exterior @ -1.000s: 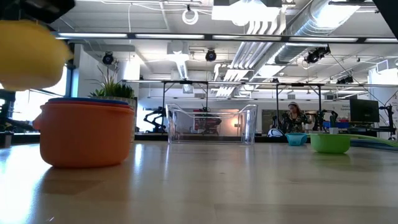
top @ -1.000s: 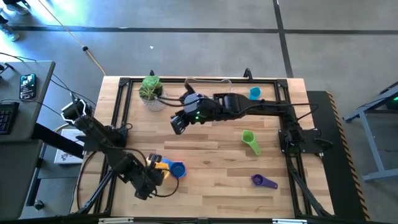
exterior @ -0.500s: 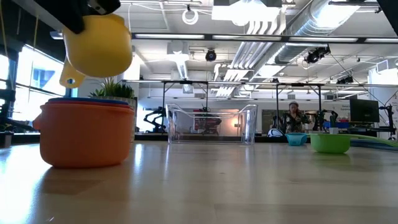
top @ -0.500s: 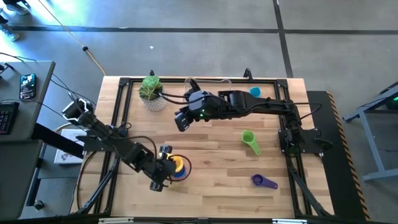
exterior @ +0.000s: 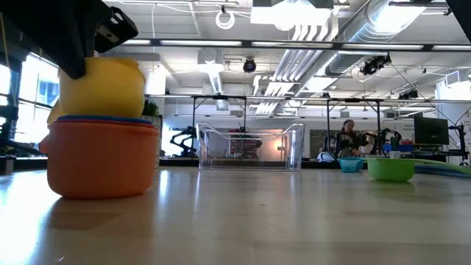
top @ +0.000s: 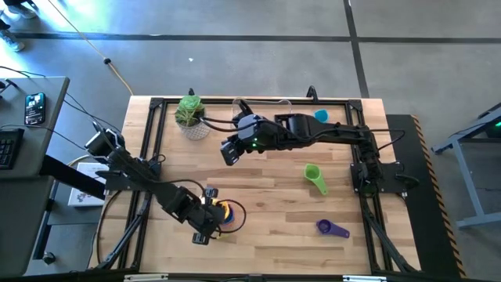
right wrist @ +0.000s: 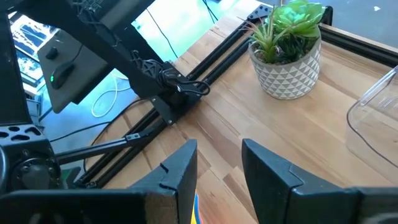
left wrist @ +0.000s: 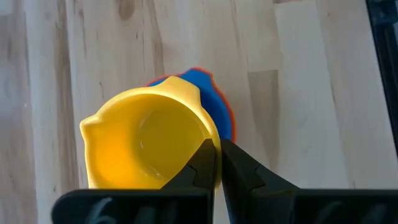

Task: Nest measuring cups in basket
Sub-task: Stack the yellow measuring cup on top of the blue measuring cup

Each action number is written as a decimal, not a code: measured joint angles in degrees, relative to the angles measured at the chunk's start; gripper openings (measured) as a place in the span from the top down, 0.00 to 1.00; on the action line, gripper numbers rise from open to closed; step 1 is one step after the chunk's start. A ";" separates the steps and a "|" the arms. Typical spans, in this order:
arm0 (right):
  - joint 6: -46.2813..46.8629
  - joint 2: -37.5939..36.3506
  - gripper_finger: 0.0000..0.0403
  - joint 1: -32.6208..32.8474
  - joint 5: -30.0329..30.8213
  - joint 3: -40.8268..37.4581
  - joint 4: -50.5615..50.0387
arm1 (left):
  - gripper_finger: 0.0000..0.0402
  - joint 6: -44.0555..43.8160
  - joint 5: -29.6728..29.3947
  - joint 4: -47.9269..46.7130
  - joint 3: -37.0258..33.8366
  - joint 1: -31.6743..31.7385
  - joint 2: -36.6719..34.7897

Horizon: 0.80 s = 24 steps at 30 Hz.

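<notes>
**Yellow cup held over the orange-and-blue stack**

The left gripper [left wrist: 217, 163] is clenched on the rim of the yellow cup [left wrist: 146, 140], its two dark fingers [left wrist: 203, 167] pinched together on the cup wall. In the low view the yellow cup [exterior: 103, 87] is held just above the stack, directly under the gripper: a blue cup [exterior: 103, 118] shows as a thin rim inside the orange cup [exterior: 101, 157], which stands on the counter [exterior: 294, 221]. From above, the left gripper [top: 210, 222] is over this stack [top: 225, 214] at the near left part of the counter.

The right gripper [right wrist: 219, 163] hangs above the middle of the counter with its fingers parted and nothing between them; in the high view it [top: 228, 153] is well apart from the stack. The basket [exterior: 250, 146] lies beyond it at the far edge, upright and clear-walled, and a corner of the basket [right wrist: 373, 118] shows in the right wrist view. A potted plant [right wrist: 287, 50] stands just beside the basket, ahead of the right gripper.

The other cups lie to the right of the right gripper: the green cup [top: 315, 177] near the middle right, the purple cup [top: 332, 228] nearer the front edge, and the light blue cup [top: 320, 117] at the far edge by the right arm. A person [exterior: 346, 138] shows in the room behind.
</notes>
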 joint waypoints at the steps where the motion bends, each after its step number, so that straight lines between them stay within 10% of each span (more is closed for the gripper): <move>1: -0.01 0.00 0.71 0.00 0.00 0.00 0.00 | 0.99 0.00 0.24 0.41 0.02 0.06 0.35; 24: -0.14 0.00 0.71 0.00 -0.02 0.00 -0.35 | 0.88 0.44 5.19 2.17 0.00 1.32 3.35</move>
